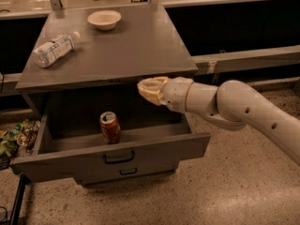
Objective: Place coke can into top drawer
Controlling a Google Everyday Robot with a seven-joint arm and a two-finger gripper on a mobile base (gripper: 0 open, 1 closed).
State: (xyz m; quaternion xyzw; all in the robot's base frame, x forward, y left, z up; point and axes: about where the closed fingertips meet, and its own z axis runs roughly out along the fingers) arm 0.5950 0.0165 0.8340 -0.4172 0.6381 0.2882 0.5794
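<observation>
The coke can [109, 127], red-orange with a silver top, stands upright inside the open top drawer [70, 161], near its front wall and left of centre. My gripper [146, 89] is above and to the right of the can, just under the front edge of the cabinet top. It is clear of the can, nearly closed and empty. The white arm reaches in from the right.
A clear water bottle [52, 49] lies on the grey cabinet top [131, 50] at the left, and a white bowl [104, 19] sits at the back. The lower drawer [128, 171] is shut. Snack bags [14, 137] lie on the floor at the left.
</observation>
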